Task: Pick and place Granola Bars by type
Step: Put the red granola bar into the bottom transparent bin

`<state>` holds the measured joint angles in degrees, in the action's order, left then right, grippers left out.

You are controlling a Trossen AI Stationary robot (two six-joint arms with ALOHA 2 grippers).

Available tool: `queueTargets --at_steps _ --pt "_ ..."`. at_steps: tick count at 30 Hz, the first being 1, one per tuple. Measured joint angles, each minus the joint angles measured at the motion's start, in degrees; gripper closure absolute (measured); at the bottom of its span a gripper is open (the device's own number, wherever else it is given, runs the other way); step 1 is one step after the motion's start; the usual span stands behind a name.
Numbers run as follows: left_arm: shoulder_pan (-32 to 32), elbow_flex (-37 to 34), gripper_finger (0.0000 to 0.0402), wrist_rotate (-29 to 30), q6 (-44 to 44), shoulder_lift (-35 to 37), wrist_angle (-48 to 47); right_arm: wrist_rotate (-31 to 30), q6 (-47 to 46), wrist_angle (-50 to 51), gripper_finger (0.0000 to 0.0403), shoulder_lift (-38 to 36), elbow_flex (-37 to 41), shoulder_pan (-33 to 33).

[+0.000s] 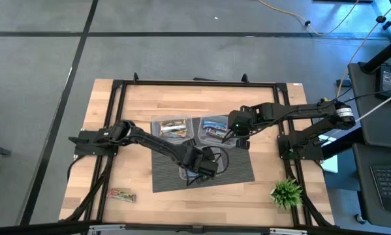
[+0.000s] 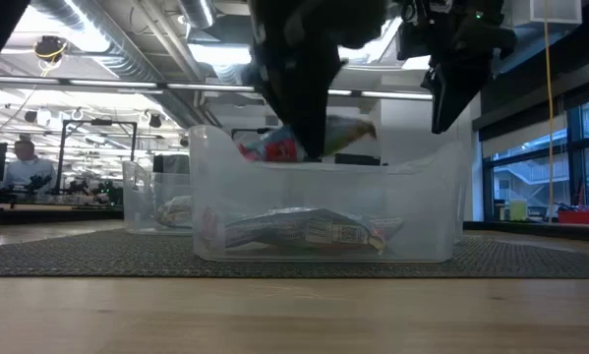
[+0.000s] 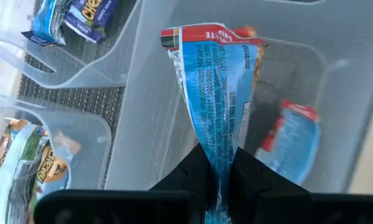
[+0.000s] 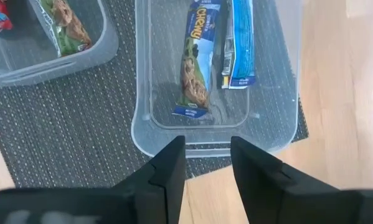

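Observation:
My left gripper [image 3: 220, 165] [image 1: 200, 164] is shut on a blue-and-red wrapped granola bar [image 3: 217, 93] over the near clear tub [image 2: 427, 211], in which a like bar [image 3: 295, 140] lies. My right gripper [image 4: 208, 146] [image 1: 237, 136] is open and touches nothing. It hovers over the right rim of the far right tub [image 4: 279, 124], which holds two blue bars [image 4: 195, 59]. The far left tub [image 1: 172, 127] holds green-wrapped bars [image 4: 65, 25]. One more bar [image 1: 122, 194] lies flat on the bare wood at the table's near left. My left gripper pinches the blue-and-red bar by one crimped end [image 3: 218, 155] between its two fingers, which come from above and point down into the tub. The bar runs on along the fingers, lifted clear above the tub's floor, with its free red end [image 3: 205, 34] farthest from the grip.
All three tubs stand on a grey woven mat [image 1: 237, 171] at the table's middle. A small green potted plant [image 1: 286, 192] stands at the near right corner. A black frame [image 1: 117, 98] runs around the wooden top. Bare wood lies left of the mat.

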<state>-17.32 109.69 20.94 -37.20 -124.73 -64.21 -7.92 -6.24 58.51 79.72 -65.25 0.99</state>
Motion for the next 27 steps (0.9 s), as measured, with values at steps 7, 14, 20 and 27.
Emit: queueTargets --at_steps 7,14,20,27 --pt "0.99 0.02 0.0373 -0.09 -0.95 -1.03 0.16 -0.02 -0.59 -0.27 0.0272 0.0 0.0 0.0" --pt "0.93 0.02 0.0357 -2.66 -0.97 -0.96 0.16 -0.11 0.78 -0.47 0.0272 0.0 0.0 0.0" --pt "0.91 0.02 0.0325 -5.85 0.87 -0.96 0.1 -0.13 0.76 -0.6 0.0272 0.0 0.0 0.0" --pt "0.89 0.02 0.0271 -5.65 1.08 -0.92 -5.9 -0.12 0.73 -0.89 0.0272 0.0 0.0 0.0"
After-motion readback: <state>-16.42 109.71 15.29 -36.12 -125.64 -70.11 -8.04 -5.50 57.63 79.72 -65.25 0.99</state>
